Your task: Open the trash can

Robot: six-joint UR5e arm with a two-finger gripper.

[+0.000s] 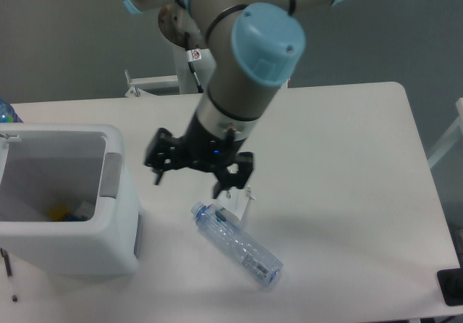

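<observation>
White tabletop [340,164], rounded corners, carries everything. At its left edge sits the large white boxy plastic trash can [69,247]: mouth uncovered, interior visible, small yellow and blue scraps at the bottom. No flat lid seen over the opening; whether it hangs behind the bin cannot be told. Grey push tab [111,174] sits on the rim's right side, untouched.

Arm with grey links and light-blue joint caps reaches down over the tabletop's middle. Its black two-finger pincer [189,178] hangs to the right of the bin, clear of it, fingers spread apart and holding nothing.

Clear crushed plastic bottle [236,244] lies on its side below the pincer, near but not touching. Small white printed paper tag [242,196] lies beside the bottle's cap end, partly hidden by the pincer.

Judgement: the opening step looks done, bin stands open. Next move calls for little more than a clean retreat without knocking the bottle or the rim.
</observation>
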